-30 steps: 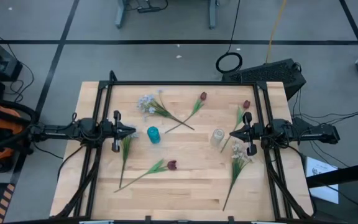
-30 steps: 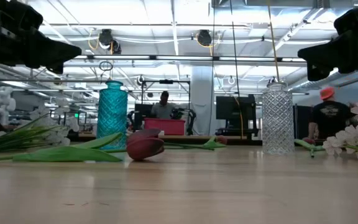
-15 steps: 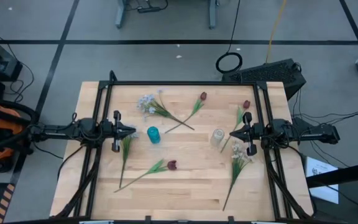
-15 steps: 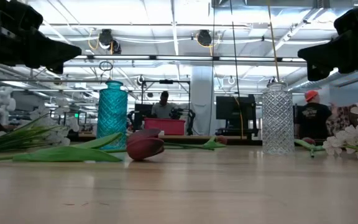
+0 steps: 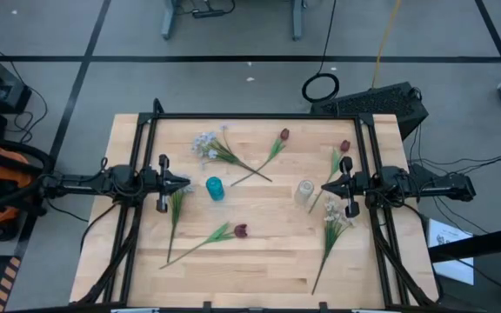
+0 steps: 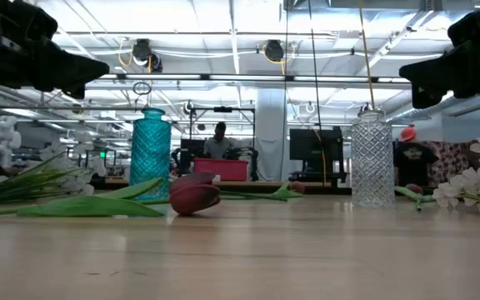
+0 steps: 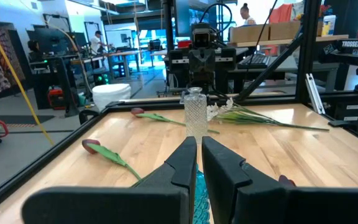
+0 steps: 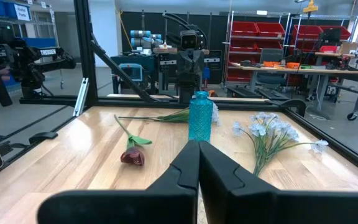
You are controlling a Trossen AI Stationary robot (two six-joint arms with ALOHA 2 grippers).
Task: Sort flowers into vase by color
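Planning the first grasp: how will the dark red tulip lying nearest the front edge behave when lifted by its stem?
The red tulip probably droops: its stem is long and thin, with the head at one end. It looks light. Lying flat on the table, it may slide if nudged.

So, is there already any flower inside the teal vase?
No flower shows inside the teal vase: from above its mouth looks bare, and at table height nothing sticks out of its neck. Its patterned glass hides the inside lower down. The nearest red tulip lies on the table.
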